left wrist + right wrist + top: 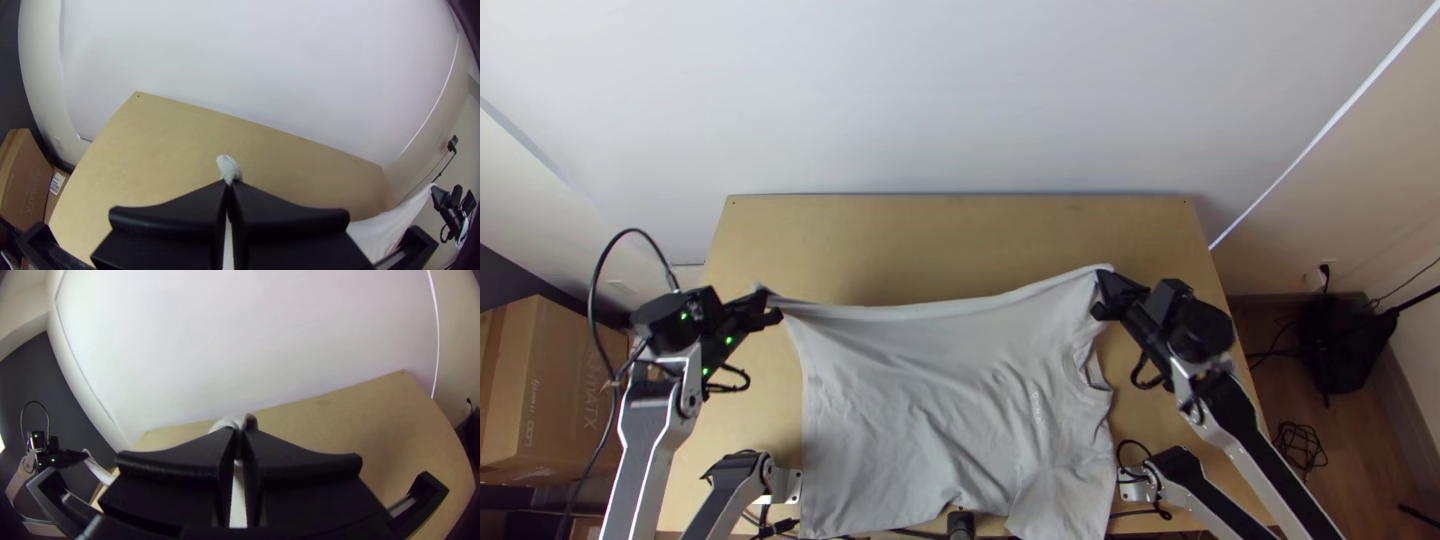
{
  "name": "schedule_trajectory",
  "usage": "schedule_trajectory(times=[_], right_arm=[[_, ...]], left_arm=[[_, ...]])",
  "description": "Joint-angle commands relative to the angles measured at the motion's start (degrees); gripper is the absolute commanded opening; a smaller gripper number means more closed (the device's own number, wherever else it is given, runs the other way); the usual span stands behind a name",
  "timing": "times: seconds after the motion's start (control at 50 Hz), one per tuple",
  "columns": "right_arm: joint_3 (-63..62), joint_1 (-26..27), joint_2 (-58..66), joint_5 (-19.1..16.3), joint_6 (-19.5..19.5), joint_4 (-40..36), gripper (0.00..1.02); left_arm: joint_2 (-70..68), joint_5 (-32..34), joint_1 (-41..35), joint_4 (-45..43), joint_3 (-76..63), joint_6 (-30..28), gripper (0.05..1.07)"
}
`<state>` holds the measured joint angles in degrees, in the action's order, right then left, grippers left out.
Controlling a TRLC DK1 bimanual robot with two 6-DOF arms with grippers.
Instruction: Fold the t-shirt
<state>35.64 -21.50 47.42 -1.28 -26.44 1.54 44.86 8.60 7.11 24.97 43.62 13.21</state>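
Observation:
The light grey t-shirt hangs stretched between both grippers in the top view, its upper edge pulled nearly straight, wrinkles below, its lower part toward the table's near edge. My left gripper is shut on its upper left corner; in the left wrist view a tuft of t-shirt pokes out past the gripper. At the upper right corner my right gripper is shut on the cloth, and in the right wrist view a fold of the t-shirt comes out between the fingertips of the gripper.
Bare wooden table lies beyond the t-shirt, with a white wall behind its far edge. The lower parts of my two arms stand at the near corners. A cardboard box is left of the table, and a black bag is on the floor at right.

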Motion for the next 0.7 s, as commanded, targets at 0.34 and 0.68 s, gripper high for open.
schedule_trajectory(times=[0.34, 0.68], right_arm=[[9.1, 6.91, 31.51, -0.39, -0.72, 15.25, 0.02], [27.29, 9.46, 51.19, -0.74, -0.28, 14.98, 0.02]], left_arm=[[36.79, 0.45, 0.97, -16.01, 12.37, -1.35, 0.08], [57.97, 0.36, 0.62, -17.68, 29.86, -1.61, 0.08]])
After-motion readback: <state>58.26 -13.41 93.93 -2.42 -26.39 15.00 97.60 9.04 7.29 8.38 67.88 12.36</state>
